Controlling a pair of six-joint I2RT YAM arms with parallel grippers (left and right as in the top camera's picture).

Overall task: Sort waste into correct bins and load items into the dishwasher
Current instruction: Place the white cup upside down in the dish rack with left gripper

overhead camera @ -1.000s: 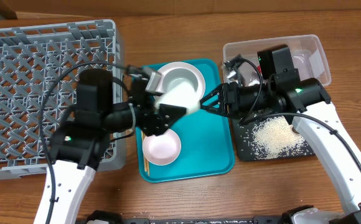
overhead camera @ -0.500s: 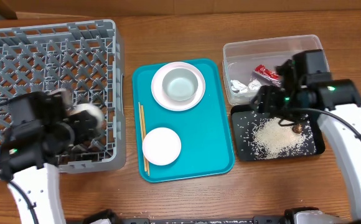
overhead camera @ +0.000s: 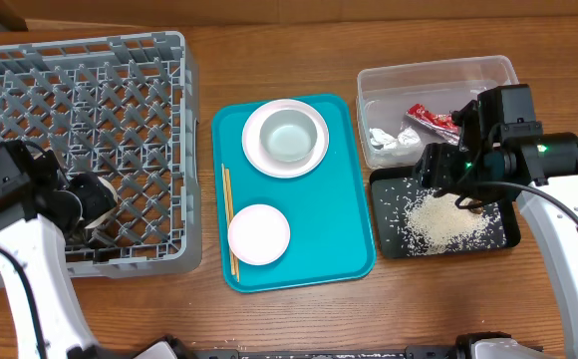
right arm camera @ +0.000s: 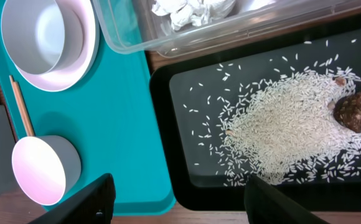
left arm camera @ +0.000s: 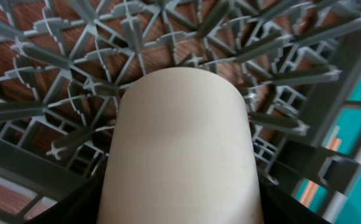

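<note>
My left gripper [overhead camera: 92, 202] is down in the front of the dishwasher rack [overhead camera: 90, 60], shut on the small white cup [left arm camera: 180, 143], which fills the left wrist view over the rack's lattice [left arm camera: 56, 81]. My right gripper [right arm camera: 183, 205] hangs open and empty over the black bin [overhead camera: 498, 237], where rice [right arm camera: 292, 130] and a brown scrap [right arm camera: 353, 112] lie. The clear bin [overhead camera: 438, 75] holds the red wrapper [overhead camera: 429, 119] and napkin [right arm camera: 193, 9]. The white plate [overhead camera: 252, 150] carries the grey-green bowl [overhead camera: 287, 136]. The pink bowl [overhead camera: 259, 234] and chopsticks [overhead camera: 229, 224] lie nearer the front.
The plate, bowls and chopsticks rest on a teal tray [overhead camera: 339, 219] between the rack and the bins. The two bins sit side by side at the right, the clear one behind the black one. Bare wooden table [overhead camera: 299, 319] runs along the front.
My left arm has carried the white cup from above the teal tray into the rack's front. My right arm has drawn back from the tray to over the black bin, jaws wider.
</note>
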